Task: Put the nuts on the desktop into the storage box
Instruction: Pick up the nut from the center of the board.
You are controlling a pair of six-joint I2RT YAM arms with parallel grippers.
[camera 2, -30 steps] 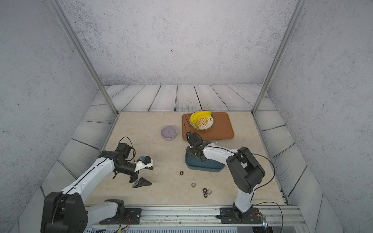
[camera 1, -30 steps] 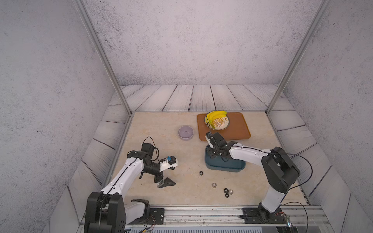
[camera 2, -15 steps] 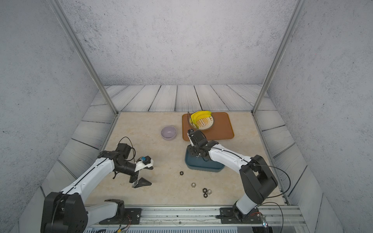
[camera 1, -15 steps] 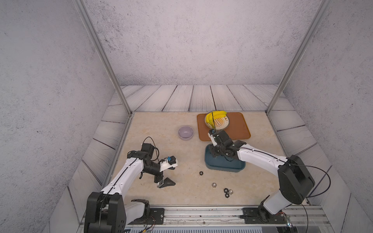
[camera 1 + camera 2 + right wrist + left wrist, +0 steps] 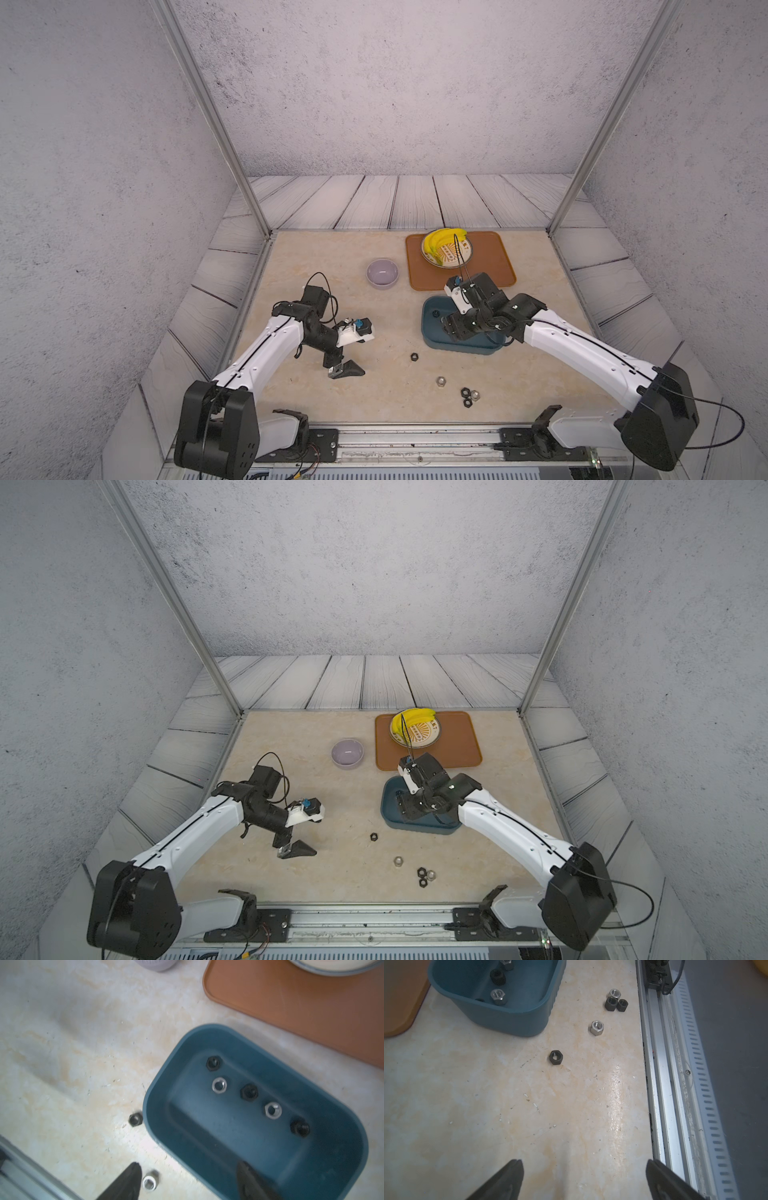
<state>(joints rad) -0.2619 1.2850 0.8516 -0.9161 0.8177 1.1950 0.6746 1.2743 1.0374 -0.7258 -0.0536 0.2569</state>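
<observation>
Right gripper [image 5: 188,1167] hangs above the near wall of the storage box [image 5: 166,1084], jaws apart and empty: one fingertip is over the box, the other over the desktop [image 5: 488,1105]. Left gripper [image 5: 584,1162] hovers low over bare desktop, jaws wide and empty. Five nuts [image 5: 249,1092] lie inside the box. Five more lie on the desktop: a lone black nut [image 5: 556,1058] near the box wall, a silver nut [image 5: 597,1027] beyond it, and a cluster of three [image 5: 615,1001] touching one another close to the metal rail [image 5: 660,1084].

Likely hazards:
- A straight descent of the right gripper would probably land a finger on the box rim and tip or shove the box.
- Closing on one nut of the cluster could knock its neighbours toward the rail's grooves, where they would be hard to retrieve.
- A grip on the black nut risks a finger catching the box wall.
- Small, hard nuts may squirt from a slightly off-centre pinch.
- Both arms heading for these nuts could collide.
</observation>
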